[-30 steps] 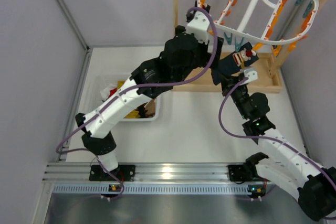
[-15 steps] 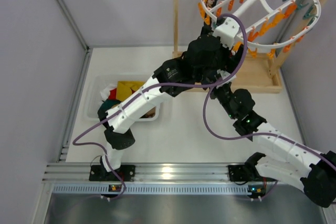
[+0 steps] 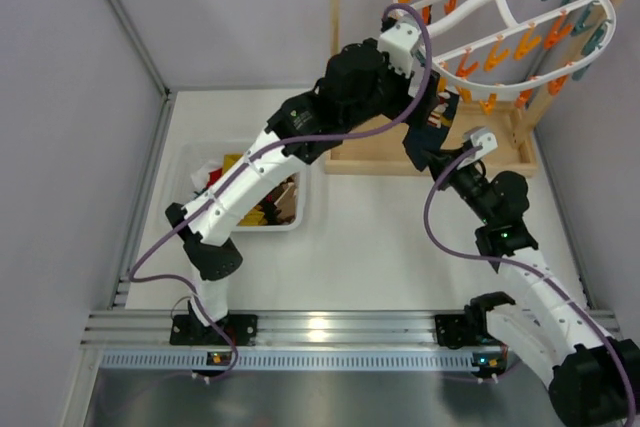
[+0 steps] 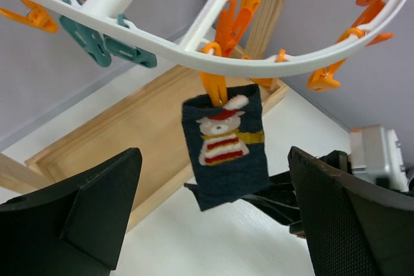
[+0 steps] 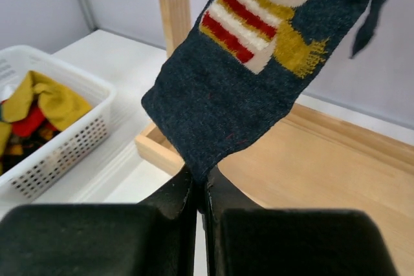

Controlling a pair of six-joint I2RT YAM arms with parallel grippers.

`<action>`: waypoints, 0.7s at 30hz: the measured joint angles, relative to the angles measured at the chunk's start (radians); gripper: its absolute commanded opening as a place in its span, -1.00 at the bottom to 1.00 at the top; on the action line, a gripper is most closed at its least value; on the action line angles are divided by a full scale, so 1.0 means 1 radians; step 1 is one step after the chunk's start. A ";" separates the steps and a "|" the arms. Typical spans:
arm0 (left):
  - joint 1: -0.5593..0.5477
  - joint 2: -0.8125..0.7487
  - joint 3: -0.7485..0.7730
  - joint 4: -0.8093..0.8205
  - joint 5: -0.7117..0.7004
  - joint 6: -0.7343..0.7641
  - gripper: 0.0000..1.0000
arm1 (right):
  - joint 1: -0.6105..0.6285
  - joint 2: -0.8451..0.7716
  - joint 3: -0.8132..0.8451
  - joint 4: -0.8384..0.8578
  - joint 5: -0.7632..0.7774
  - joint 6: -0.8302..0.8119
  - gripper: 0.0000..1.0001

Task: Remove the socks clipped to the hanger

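The white oval hanger [image 3: 505,42] hangs tilted from the top bar of the wooden rack [image 3: 335,37] at the far right of the table [image 3: 370,257], its ribs lined with orange and teal clips. One sock is pinned to it: a navy sock [image 4: 225,147] with a little figure in a red-and-white striped jumper and a mustard scarf. An orange clip [image 4: 215,88] on the near rim of the frame bites its top edge, and it dangles over the flat wooden base of the rack. The right end effector [image 5: 199,189] reaches up from below with its jaws pressed together on the bottom corner of that sock, the cloth running slantwise from the pinch up towards the clip. The left end effector [image 4: 217,179] sits higher, close under the rim of the hanger, with its two black fingers [image 4: 97,211] spread as wide as they go and nothing between them. From its own camera the sock hangs in the gap ahead, touching neither finger. A pair of teal clips [image 4: 107,43] hangs from the rim off to that side. Over on the left of the table stands a white slotted basket [image 5: 84,134] holding a jumble of cloth, a mustard-yellow piece [image 5: 55,101] lying on top beside something red.
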 measured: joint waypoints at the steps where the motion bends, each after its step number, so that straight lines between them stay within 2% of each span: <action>1: 0.032 -0.002 -0.001 0.000 0.065 -0.013 0.96 | -0.042 -0.005 0.001 0.000 -0.072 0.012 -1.00; 5: 0.143 -0.003 -0.001 0.001 0.297 -0.048 0.97 | -0.154 -0.020 0.010 -0.011 -0.320 0.065 -1.00; 9: 0.233 -0.003 -0.001 0.013 0.516 -0.103 0.97 | -0.202 -0.029 0.029 -0.014 -0.505 0.117 -1.00; 15: 0.325 0.021 -0.002 0.077 0.766 -0.181 0.97 | -0.208 -0.056 0.035 -0.013 -0.671 0.201 -1.00; 21: 0.308 0.039 -0.052 0.194 0.914 -0.258 0.97 | -0.208 -0.076 0.035 -0.003 -0.742 0.277 -1.00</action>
